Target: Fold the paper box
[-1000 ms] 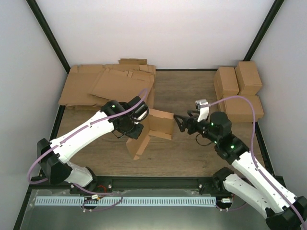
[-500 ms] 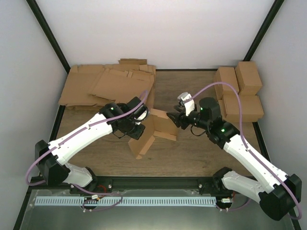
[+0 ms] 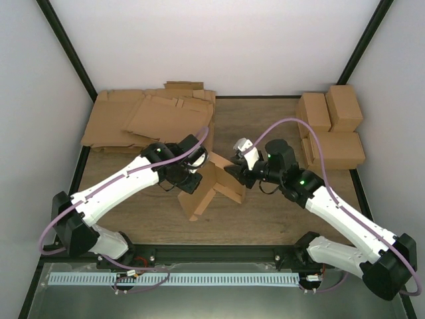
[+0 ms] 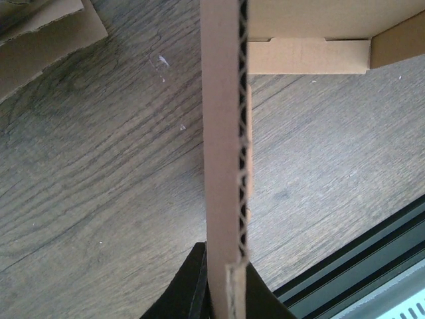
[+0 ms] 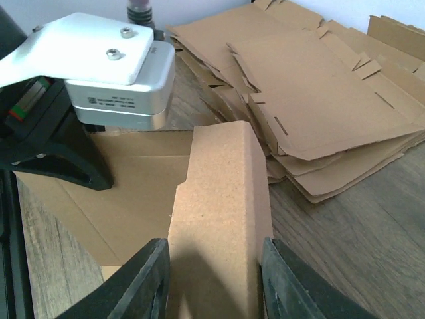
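Note:
The paper box [image 3: 214, 181], brown cardboard and part-folded, stands on the wooden table between both arms. My left gripper [image 3: 190, 178] is shut on one upright panel; in the left wrist view the corrugated edge [image 4: 226, 133] runs straight up from between its black fingers [image 4: 192, 292]. My right gripper [image 3: 234, 174] reaches in from the right. In the right wrist view its jaws are closing around a raised flap [image 5: 219, 199], which stands between them. A side panel of the box lies beyond the flap.
Wide flat cardboard sheets [image 3: 149, 116] are stacked at the back left, close behind the box [image 5: 319, 86]. Several finished boxes [image 3: 330, 126] sit at the back right. The left gripper's body [image 5: 113, 73] looms just past the flap. A black rail [image 3: 219, 252] bounds the near edge.
The right arm swung left to the box and its jaws narrowed around the flap. The left gripper kept its hold, and the box shifted slightly.

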{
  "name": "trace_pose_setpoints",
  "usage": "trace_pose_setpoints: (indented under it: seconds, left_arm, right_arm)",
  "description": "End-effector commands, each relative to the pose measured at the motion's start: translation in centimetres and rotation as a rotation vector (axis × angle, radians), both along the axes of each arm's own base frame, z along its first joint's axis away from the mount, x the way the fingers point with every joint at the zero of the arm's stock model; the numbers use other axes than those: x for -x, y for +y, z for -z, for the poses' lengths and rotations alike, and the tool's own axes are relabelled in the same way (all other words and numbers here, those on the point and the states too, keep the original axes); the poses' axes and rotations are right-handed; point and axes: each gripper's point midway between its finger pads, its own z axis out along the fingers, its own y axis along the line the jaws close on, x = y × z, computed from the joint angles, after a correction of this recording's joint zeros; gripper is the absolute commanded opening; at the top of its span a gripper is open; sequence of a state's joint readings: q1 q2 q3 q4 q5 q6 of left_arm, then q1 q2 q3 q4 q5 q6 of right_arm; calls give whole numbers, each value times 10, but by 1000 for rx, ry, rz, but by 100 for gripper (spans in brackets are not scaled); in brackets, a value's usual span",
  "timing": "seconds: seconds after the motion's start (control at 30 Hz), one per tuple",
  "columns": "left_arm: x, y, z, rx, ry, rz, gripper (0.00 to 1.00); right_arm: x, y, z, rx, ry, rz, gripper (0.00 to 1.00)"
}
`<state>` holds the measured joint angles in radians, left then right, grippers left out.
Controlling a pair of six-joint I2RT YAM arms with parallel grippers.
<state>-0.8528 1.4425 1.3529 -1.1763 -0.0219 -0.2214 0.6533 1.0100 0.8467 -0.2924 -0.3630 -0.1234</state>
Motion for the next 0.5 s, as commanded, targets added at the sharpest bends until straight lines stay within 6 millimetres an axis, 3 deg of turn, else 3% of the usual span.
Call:
trace_pose_setpoints:
  seconds: [0.0, 0.47]
  left_arm:
    - [0, -4, -3, 6, -6, 27, 7]
    - [4, -8, -3, 42, 1, 38, 7]
  right_arm:
    - [10, 0, 12, 40, 7, -26, 39]
    - [15, -6, 25, 111, 32, 2, 36]
